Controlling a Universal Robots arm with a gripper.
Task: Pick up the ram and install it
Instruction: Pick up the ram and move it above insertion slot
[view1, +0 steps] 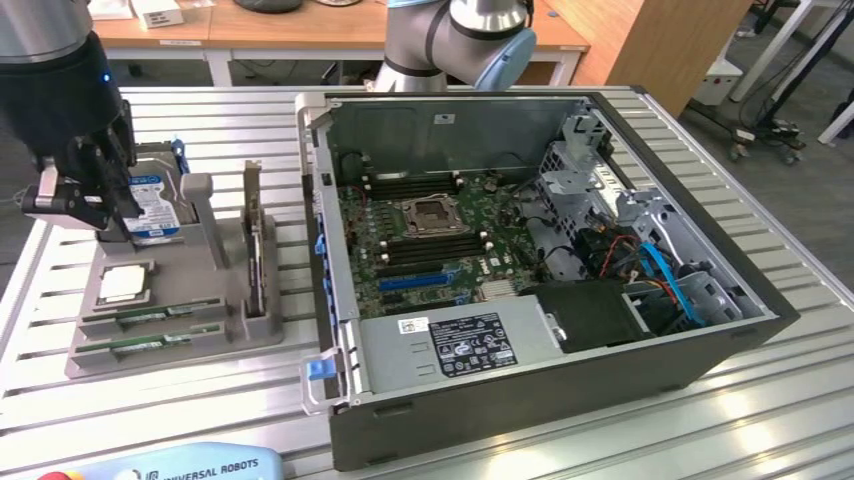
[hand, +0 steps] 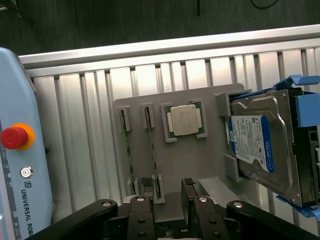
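Observation:
Two green ram sticks (hand: 127, 150) (hand: 152, 145) stand on edge in narrow slots of a grey fixture tray (hand: 200, 155). In the exterior view they lie at the tray's near end (view1: 147, 318) (view1: 150, 342). My gripper (hand: 167, 195) hangs above the tray, open, with nothing between its fingers (hand: 147, 197). Both fingers are well above the sticks. In the exterior view the gripper (view1: 107, 215) is over the tray's far end, in front of the hard drive. The open computer case (view1: 320, 250) shows the motherboard's memory slots (view1: 427, 245).
The tray also holds a square silver processor (hand: 184, 120) and a blue-labelled hard drive (hand: 260, 145) in an upright holder. A teach pendant (hand: 20, 150) with a red stop button lies beside the tray. All of this rests on a slatted aluminium table (view1: 801, 400).

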